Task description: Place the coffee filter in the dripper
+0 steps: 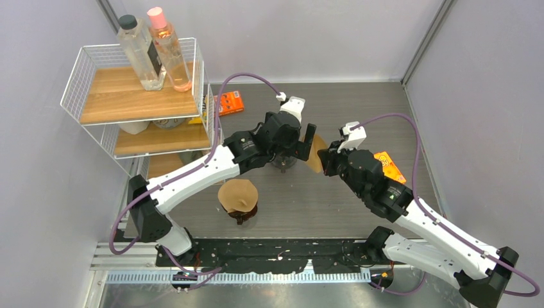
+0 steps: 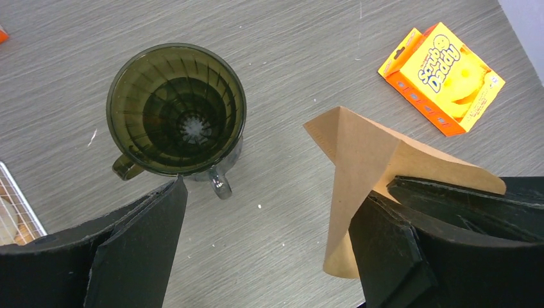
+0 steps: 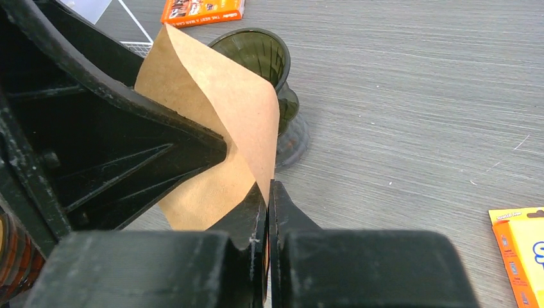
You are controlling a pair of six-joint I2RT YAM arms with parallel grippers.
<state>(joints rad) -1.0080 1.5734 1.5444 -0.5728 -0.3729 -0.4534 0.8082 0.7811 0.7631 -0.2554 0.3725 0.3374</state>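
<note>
The dark, see-through dripper (image 2: 176, 109) stands upright on a clear glass server on the grey table and has nothing in it. In the top view it is mostly hidden under my left gripper (image 1: 292, 151). It also shows in the right wrist view (image 3: 260, 51). My right gripper (image 3: 268, 192) is shut on the edge of a brown paper coffee filter (image 3: 212, 96). It holds the filter in the air just right of the dripper (image 1: 282, 164). My left gripper (image 2: 272, 192) is open above the table. Its right finger (image 2: 391, 250) is against the filter (image 2: 365, 160), and its left finger is beside the dripper.
A stack of brown filters (image 1: 237, 194) sits on a dark holder in front of the left arm. A yellow-orange sponge pack (image 1: 389, 167) lies to the right and an orange box (image 1: 231, 102) at the back. A wire shelf (image 1: 135, 96) with two bottles stands at the left.
</note>
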